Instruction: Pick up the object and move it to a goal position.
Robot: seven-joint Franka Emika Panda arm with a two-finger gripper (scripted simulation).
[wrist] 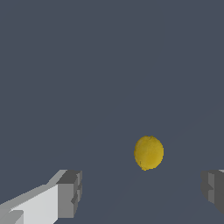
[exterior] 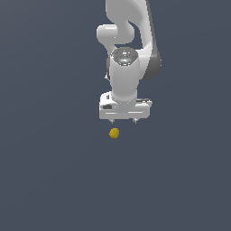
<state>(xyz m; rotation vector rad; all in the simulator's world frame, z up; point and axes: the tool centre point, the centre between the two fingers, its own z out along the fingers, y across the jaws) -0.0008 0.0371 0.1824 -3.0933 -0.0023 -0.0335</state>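
Observation:
The object, a small round yellow-orange ball (exterior: 114,133) (wrist: 148,152), lies on the dark grey floor. My white gripper (exterior: 124,121) hangs just above and behind it in the exterior view, a little toward that view's right. Its two short fingertips (exterior: 113,121) point down and stand wide apart, so the gripper (wrist: 142,194) is open with nothing between the fingers (wrist: 70,194). The wrist view has the ball lying beyond the gap, apart from both fingers.
The white arm (exterior: 128,40) rises from the gripper to the exterior view's top edge. Around the ball there is only the plain dark grey floor (exterior: 54,171).

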